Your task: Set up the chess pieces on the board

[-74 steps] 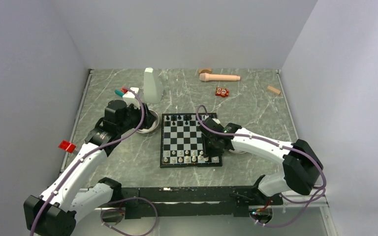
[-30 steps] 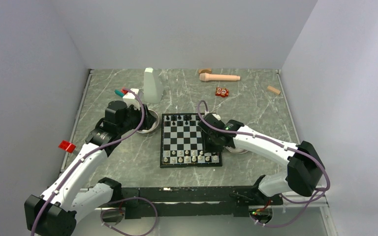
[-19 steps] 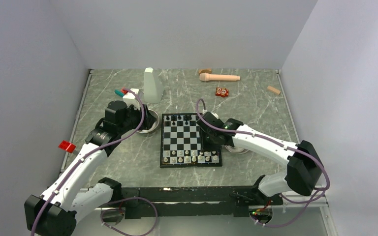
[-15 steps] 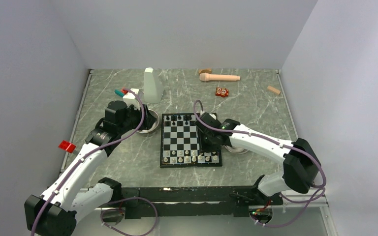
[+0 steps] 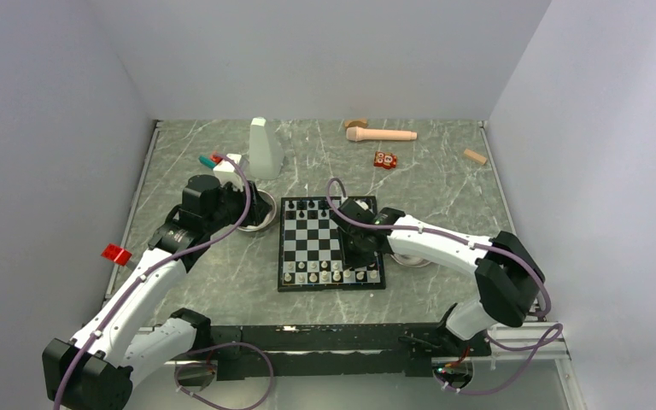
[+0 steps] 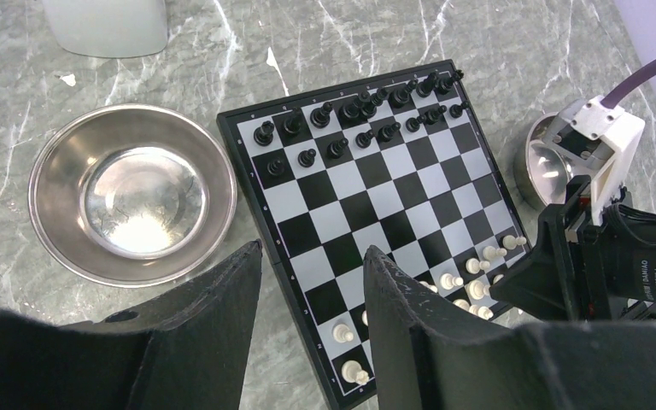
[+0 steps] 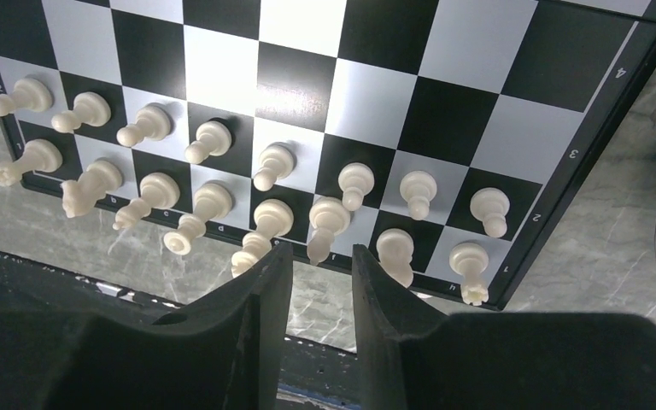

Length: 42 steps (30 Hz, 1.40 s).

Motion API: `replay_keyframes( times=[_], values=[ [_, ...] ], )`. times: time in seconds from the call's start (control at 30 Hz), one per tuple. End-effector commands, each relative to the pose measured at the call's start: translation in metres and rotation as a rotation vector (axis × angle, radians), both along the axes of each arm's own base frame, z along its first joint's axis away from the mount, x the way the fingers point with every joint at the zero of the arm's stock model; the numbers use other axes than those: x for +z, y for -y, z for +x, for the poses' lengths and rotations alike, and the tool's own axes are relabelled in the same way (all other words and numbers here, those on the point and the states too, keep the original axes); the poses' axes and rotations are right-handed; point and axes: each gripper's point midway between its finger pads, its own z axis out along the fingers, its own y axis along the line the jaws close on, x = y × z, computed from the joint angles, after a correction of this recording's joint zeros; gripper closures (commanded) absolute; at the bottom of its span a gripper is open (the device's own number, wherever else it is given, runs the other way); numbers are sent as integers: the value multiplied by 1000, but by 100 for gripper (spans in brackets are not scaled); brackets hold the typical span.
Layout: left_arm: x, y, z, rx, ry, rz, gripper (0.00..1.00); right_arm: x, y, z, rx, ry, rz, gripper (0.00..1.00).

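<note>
— Sixteen cream pieces (image 7: 269, 162) are ranked along the near edge of the board (image 7: 564, 51), black pieces (image 6: 363, 138) opposite. Fingers?
— Right gripper (image 7: 319, 256) and left gripper (image 6: 312, 252) are parted, nothing held. Any straightening is best done lightly; neighbours are crowded.

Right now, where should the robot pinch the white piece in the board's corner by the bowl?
On the white corner piece, probably the slim stem under its head, coming straight down. It stands upright, and a pawn and another piece crowd two sides.
</note>
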Motion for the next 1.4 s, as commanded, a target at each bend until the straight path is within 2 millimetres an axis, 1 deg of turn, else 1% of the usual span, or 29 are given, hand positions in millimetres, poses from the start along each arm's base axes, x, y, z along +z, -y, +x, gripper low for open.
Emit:
replay_keyframes(
  times=[0.0,0.53,0.8,1.37],
  values=[
    [13,4,5,-14,42,-28,48,1,-8,3,-1,10,21,65],
    [10,3,5,-15,38,-19,48,-9,-8,0,7,-11,6,71],
    [9,5,6,-20,33,-25,48,-8,-3,-3,11,-16,-8,75],
    [8,6,5,-26,28,-34,48,-6,3,-11,18,-31,-25,78]
  ],
)
